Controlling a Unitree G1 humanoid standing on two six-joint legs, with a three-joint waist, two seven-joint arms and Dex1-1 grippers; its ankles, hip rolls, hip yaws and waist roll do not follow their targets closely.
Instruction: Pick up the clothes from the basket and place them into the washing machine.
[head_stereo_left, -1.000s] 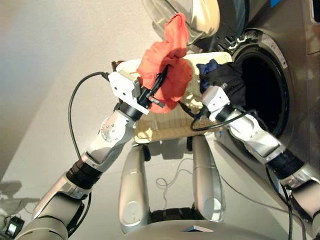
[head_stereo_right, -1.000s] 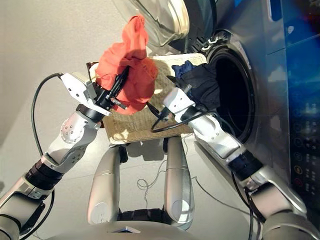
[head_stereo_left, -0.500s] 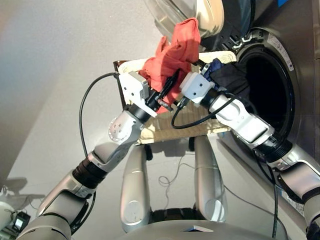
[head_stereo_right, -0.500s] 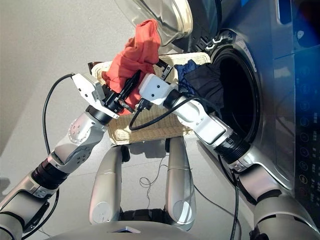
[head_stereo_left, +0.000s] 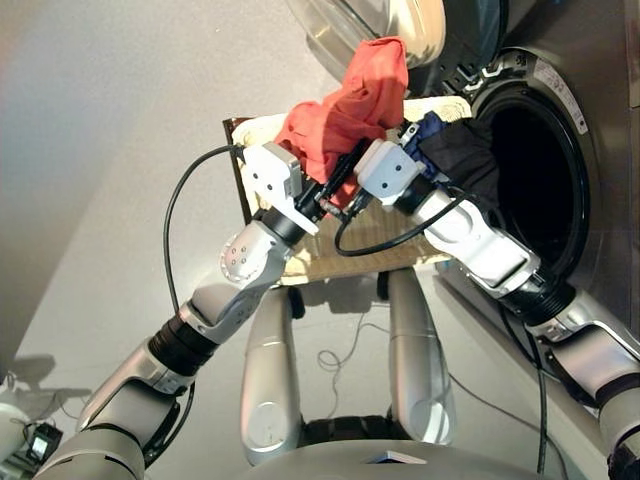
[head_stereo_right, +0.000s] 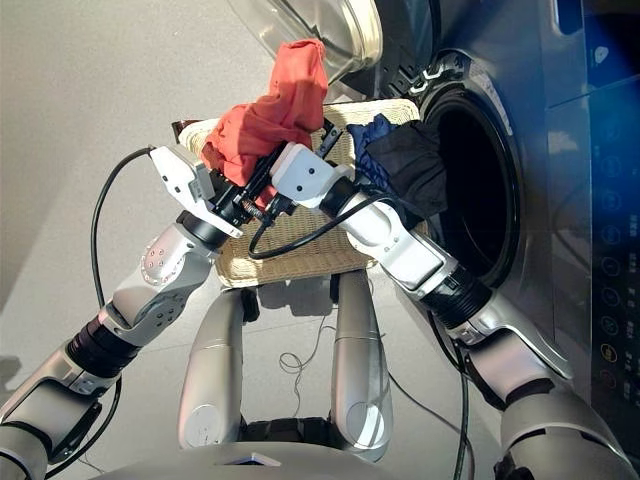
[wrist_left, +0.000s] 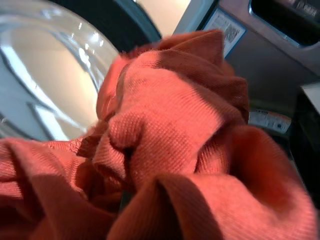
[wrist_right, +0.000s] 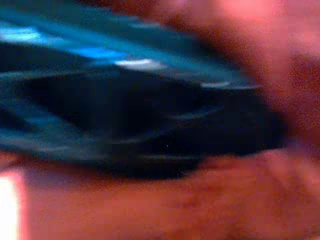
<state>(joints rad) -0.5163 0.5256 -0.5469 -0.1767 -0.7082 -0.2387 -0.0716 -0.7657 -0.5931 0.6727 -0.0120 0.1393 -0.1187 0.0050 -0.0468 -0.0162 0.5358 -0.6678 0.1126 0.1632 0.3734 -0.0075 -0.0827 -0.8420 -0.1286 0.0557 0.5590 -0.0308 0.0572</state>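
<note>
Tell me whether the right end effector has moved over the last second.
Yes. The right end effector has swung away from the washing machine opening, across the basket, to the coral-red garment.

Black garment (head_stereo_left: 462, 160) drapes across the drum opening (head_stereo_left: 535, 185).

coral-red garment (head_stereo_left: 350, 110) bunched, held above basket (head_stereo_right: 300, 240) | black + navy garments (head_stereo_left: 455, 155) draped at washing machine (head_stereo_left: 560, 170) drum rim

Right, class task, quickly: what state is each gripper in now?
Left gripper: closed on the crumpled coral-red fabric garment.
Right gripper: cannot be told; its tip is against that garment.
</note>
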